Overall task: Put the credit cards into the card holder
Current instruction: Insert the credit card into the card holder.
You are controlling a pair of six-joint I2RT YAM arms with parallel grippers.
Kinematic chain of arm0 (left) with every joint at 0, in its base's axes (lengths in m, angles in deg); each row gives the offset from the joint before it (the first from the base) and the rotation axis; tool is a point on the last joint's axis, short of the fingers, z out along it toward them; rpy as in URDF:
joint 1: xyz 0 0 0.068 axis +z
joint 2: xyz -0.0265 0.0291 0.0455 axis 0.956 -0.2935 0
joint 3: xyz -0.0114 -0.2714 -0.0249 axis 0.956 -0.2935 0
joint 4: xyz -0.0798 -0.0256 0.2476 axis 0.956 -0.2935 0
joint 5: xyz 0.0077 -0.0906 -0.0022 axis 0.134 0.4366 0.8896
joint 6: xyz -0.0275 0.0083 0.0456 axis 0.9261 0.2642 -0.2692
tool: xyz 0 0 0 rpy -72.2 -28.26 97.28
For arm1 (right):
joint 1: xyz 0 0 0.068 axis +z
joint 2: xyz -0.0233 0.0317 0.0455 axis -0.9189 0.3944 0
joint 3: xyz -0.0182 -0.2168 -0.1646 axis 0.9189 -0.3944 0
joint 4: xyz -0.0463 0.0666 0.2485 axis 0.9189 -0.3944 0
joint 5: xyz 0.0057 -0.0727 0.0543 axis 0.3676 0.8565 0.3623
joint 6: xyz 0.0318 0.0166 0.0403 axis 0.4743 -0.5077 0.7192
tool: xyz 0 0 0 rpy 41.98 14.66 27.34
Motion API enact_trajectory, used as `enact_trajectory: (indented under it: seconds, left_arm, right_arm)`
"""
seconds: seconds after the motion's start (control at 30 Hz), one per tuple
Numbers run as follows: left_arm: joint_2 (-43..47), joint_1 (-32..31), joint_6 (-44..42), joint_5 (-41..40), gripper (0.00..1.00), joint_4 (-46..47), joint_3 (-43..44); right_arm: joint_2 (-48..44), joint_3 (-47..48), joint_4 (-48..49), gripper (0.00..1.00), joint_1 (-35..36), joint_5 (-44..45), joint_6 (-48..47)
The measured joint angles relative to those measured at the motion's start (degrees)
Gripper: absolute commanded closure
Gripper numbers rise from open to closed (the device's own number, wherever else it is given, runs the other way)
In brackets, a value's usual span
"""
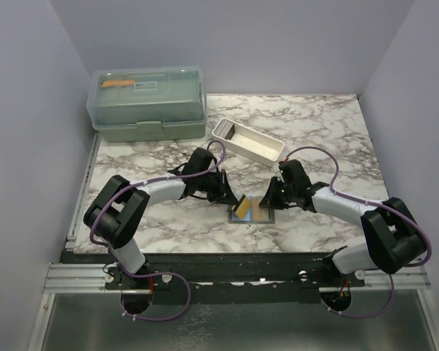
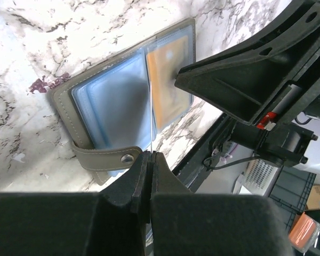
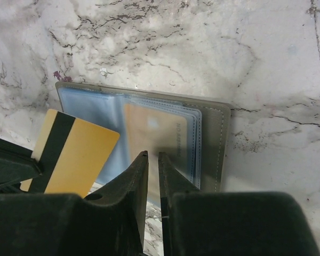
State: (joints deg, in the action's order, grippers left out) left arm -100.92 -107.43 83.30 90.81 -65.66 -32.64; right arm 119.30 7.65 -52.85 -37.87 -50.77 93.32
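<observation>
Far back-left of the holder: pale green translucent plastic lidded box (image 1: 148, 102), something orange lying inside under the lid.

Left hand (image 2: 149, 158) comes in from the holder's left, clenched on a gold flat plastic credit card (image 3: 77, 157) with a black stripe. It grips one end; the rest hangs tilted over the holder's left half. The left wrist view shows the card edge-on as a thin line running out from the shut fingertips. I cannot tell whether its far edge touches the sleeves.

Grey-olive folding card holder (image 1: 260, 214) lies open and flat on the white marble-pattern desk (image 1: 314, 124), near the front edge, between the two hands. Its strap with the small round metal snap (image 2: 127, 158) sticks out on the side nearest the left hand. Inside are clear bluish plastic sleeves. A tan credit card (image 3: 149, 133) already sits in one on the right half.

Straight behind the holder, well apart: long white rectangular tray (image 1: 249, 140), set at an angle.

Right hand (image 3: 153, 157) comes in from the holder's right. Jaws are a sliver apart, nothing visible between them, tips down at the sleeve with the tan card.
</observation>
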Motion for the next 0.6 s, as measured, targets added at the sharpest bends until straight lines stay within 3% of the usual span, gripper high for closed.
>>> enact_trajectory:
  seconds: [0.6]
  left_arm:
    - [-0.7, -1.7, -0.5, -1.0, 1.0, -0.1, 0.0]
  right_arm:
    - [0.4, -0.4, 1.2, 0.83, 0.0, -0.4, 0.2]
